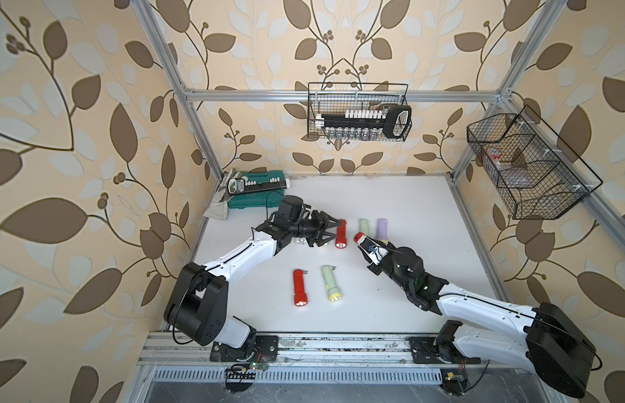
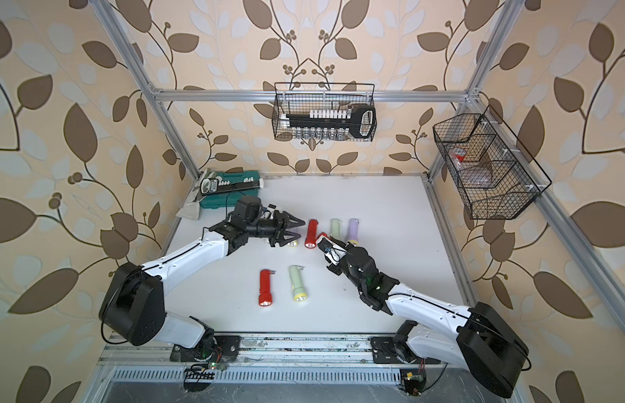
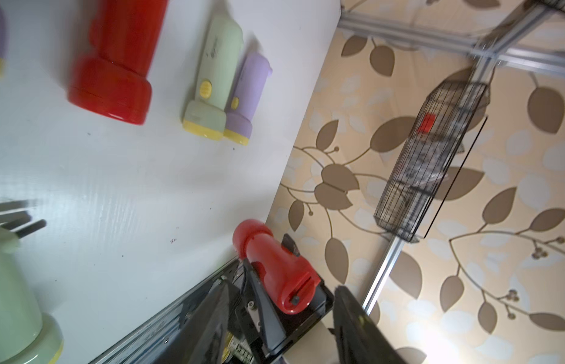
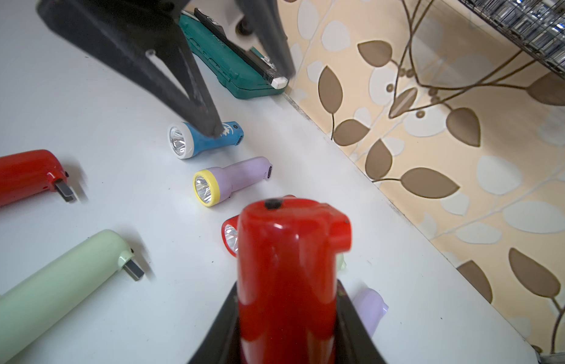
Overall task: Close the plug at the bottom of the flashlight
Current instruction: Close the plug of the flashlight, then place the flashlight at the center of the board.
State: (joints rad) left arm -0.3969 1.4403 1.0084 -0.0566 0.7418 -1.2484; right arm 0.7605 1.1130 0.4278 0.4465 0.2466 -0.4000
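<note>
The right arm comes in from the front right corner of the desk (image 1: 426, 296), stretched low and diagonal toward the middle. Its claw (image 1: 368, 247) is pinching the red flashlight (image 1: 358, 238) around the body and holding it up off the desk, with the bottom end aimed at the left arm. In the right wrist view the flashlight pokes straight out between the two black fingers (image 4: 224, 324), clamped on both sides. From the left wrist view the bottom end (image 3: 295, 296) shows a narrow slit and a small dark dot. Honestly can't tell if the plug is fully flush.

The left arm has its shoulder block at the front left, the white forearm angling toward the middle and the wrist about level. The left claw (image 1: 330, 232) points across at the right arm. It's spread wide with nothing in it, hanging close to that bottom end but not touching.

Right by its tips a second red flashlight (image 1: 341, 234) lies on the desk. The right wrist view also shows a blue flashlight (image 4: 208, 140) lying beneath the left claw.

A green flashlight (image 1: 364, 226) and a purple flashlight (image 1: 381, 227) lie side by side, just behind the right claw. Nearer the front, a front red flashlight (image 1: 299, 286) and a front green flashlight (image 1: 329, 286) lie apart, both with metal plugs sticking out. A teal tool case (image 1: 258, 197) sits in the back left corner.
</note>
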